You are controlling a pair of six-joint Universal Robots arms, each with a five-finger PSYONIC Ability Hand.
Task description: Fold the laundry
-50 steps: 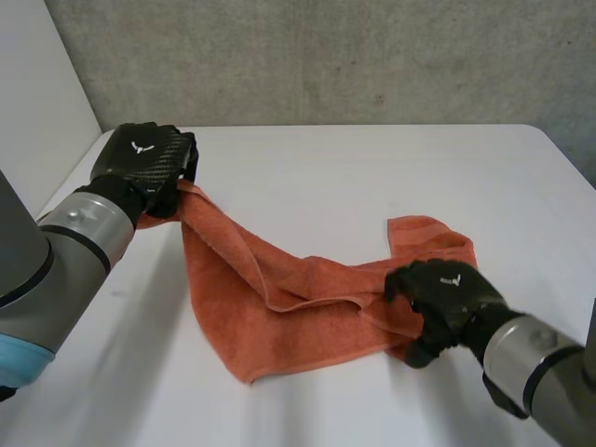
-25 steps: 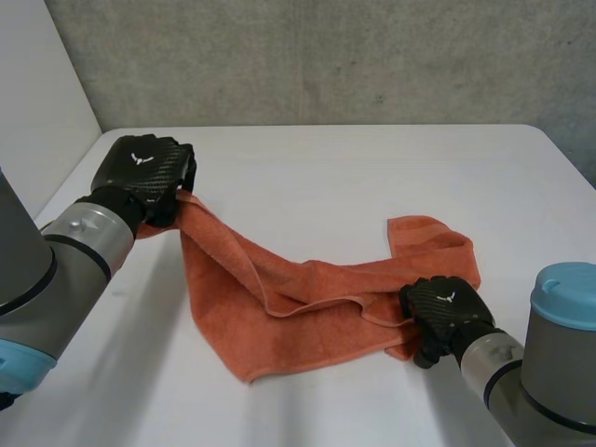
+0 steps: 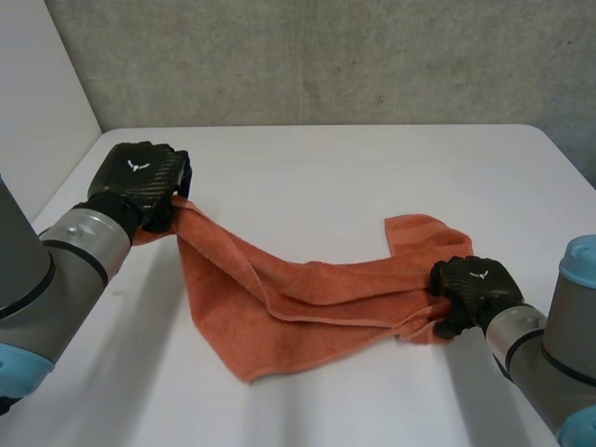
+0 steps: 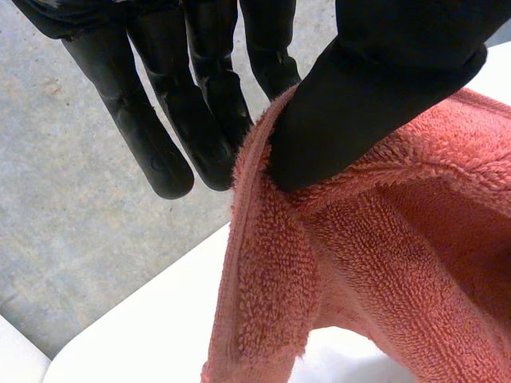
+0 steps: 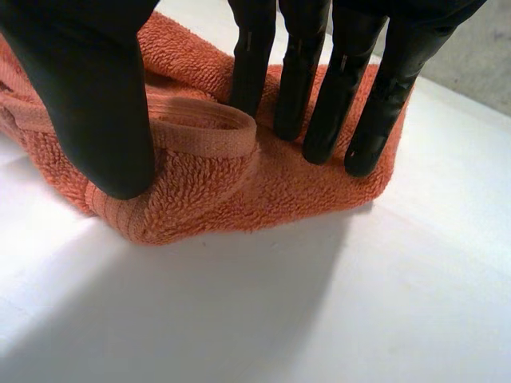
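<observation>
The left hand [image 3: 140, 179] sits at about 10 o'clock on the table [image 3: 372, 177] and is closed on one end of the towel [image 3: 307, 298]. In the left wrist view its thumb [image 4: 375, 104] presses the towel's hem [image 4: 263, 263] against the straight fingers [image 4: 209, 120], so the cloth is pinched between them. From this grip the orange towel falls away toward 4 o'clock. It spreads into a broad panel lying on the table, with one corner pointing to roughly 6 o'clock.

The right hand [image 3: 477, 289] is at about 4 o'clock on the table and grips the towel's other end. In the right wrist view the fingers [image 5: 319, 96] bear down on a bunched fold, and the thumb [image 5: 88, 104] presses the same bunch from the opposite side. A doubled loop of hem stands up between thumb and fingers. This bunch rests on the table under the palm. A narrow rumpled band of cloth runs from the right hand back toward 9 o'clock and joins the broad panel. Just past the right hand, toward 11 o'clock, a short flap of towel lies flat on the table.

The left arm [image 3: 56, 270] enters from 8 o'clock and the right arm [image 3: 549, 354] from 4 o'clock. A grey wall [image 3: 326, 56] stands behind the table at 12 o'clock.
</observation>
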